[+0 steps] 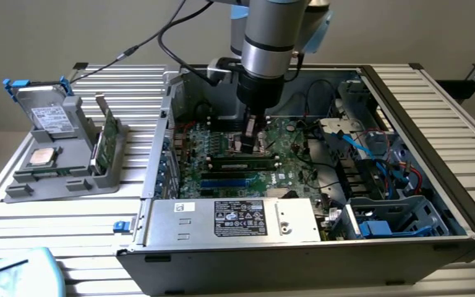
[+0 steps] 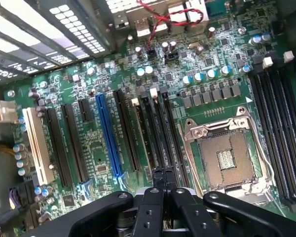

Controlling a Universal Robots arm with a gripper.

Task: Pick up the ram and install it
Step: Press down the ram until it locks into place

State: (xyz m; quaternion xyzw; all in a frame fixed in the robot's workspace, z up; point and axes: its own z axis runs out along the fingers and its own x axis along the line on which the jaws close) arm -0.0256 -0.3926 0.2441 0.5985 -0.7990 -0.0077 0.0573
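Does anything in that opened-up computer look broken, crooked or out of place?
Nothing looks broken or spilled. One oddity: the square processor socket sits empty, while a silver chip lies outside the case in the grey holder. Cables at the exterior view's right are a loose tangle.

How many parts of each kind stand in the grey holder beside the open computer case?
Boxy grey drive with white label: 1
Square silver processor chip: 1
Long green ram stick: 1
Green expansion card with metal bracket: 1
Total: 4
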